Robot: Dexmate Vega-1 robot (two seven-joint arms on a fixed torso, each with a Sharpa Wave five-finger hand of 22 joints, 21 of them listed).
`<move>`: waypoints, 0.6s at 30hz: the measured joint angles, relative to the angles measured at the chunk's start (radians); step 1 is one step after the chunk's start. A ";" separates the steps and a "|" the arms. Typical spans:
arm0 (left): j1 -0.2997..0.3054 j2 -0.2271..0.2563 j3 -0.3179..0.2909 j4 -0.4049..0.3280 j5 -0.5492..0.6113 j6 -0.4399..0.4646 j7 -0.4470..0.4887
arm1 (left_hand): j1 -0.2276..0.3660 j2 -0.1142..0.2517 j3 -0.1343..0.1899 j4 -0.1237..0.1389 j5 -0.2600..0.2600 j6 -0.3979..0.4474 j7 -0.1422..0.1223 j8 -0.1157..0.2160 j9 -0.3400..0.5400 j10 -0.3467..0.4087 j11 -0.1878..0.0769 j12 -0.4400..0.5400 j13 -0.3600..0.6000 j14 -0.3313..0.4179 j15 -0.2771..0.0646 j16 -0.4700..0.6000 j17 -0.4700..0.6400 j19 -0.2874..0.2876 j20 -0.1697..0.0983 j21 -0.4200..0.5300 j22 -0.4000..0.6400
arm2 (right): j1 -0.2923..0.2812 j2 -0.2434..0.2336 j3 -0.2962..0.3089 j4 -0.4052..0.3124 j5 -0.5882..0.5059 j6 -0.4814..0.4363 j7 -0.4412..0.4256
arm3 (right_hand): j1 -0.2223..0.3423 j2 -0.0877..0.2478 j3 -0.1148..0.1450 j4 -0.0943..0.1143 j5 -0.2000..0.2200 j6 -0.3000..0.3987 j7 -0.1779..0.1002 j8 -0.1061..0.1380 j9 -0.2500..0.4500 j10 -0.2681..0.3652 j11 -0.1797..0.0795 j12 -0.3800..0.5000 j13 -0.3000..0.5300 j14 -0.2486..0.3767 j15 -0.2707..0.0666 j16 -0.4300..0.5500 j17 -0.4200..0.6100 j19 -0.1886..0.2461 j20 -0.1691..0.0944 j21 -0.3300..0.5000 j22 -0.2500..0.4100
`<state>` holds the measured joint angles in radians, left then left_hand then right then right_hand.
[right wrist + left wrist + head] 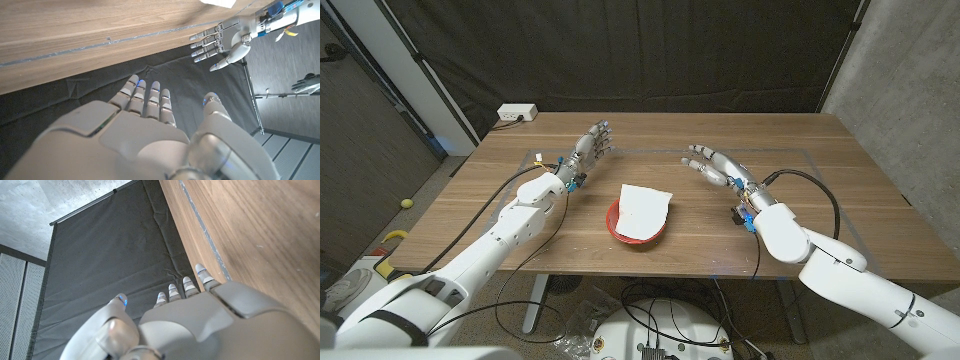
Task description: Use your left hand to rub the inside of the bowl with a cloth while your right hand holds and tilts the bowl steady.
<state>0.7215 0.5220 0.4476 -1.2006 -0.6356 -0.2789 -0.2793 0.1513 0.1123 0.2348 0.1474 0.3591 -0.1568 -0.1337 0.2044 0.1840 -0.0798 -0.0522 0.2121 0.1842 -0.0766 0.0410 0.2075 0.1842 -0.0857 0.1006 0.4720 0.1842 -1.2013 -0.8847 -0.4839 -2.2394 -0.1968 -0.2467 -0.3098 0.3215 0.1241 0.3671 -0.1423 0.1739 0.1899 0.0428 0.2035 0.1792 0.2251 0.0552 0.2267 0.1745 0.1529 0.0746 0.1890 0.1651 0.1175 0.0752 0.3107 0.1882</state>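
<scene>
From overhead, a red bowl (620, 226) carries a white cloth (642, 207); beside it, left robot hand (591, 143) and right robot hand (709, 164) hover empty, fingers apart.

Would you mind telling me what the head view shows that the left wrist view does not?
Head view alone: the red bowl with the white cloth lying in it, the right hand open, and a white power strip. Left wrist view alone: a close look along the palm of the hand. Both: the left hand open and the wooden table.
</scene>
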 measured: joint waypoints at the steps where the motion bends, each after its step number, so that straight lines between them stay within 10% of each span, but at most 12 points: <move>1: 0.000 0.000 0.000 0.000 0.000 0.000 -0.002 | 0.000 0.000 0.000 0.000 0.000 0.000 0.000 0.000 0.000 0.001 -0.001 0.000 0.000 0.000 0.000 0.000 0.000 0.000 0.000 0.000 0.000 | -0.002 -0.001 -0.004 -0.005 0.000 0.000 0.000 | 0.004 -0.004 0.002 -0.002 0.000 0.002 -0.002 0.000 0.000 0.004 -0.001 0.000 0.000 0.005 -0.005 0.000 0.000 0.003 -0.002 0.000 0.000; 18: -0.016 -0.012 0.012 0.019 0.000 -0.010 -0.037 | 0.000 0.014 0.000 0.000 0.004 0.000 0.000 0.000 0.000 0.006 0.004 0.000 0.000 0.005 -0.005 0.000 0.000 0.002 0.001 0.000 0.000 | -0.046 -0.012 -0.079 -0.105 -0.284 -0.103 0.012 | 0.098 -0.079 -0.004 -0.029 0.011 0.099 -0.003 0.011 0.005 0.118 -0.015 0.021 0.005 0.107 -0.078 0.001 0.005 0.068 -0.004 0.004 0.000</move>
<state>0.7051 0.5103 0.4601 -1.1821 -0.6358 -0.2884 -0.3161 0.1513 0.1260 0.2348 0.1474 0.3629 -0.1570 -0.1337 0.2044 0.1839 -0.0734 -0.0482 0.2121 0.1840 -0.0715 0.0358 0.2074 0.1841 -0.0842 0.1020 0.4720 0.1841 -1.2471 -0.8970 -0.5633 -2.3448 -0.4808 -0.3498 -0.2980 0.4192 0.0448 0.3628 -0.1714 0.1849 0.2894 0.0396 0.2150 0.1842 0.3433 0.0404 0.2480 0.1794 0.2600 -0.0037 0.1903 0.1702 0.1852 0.0715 0.3145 0.1887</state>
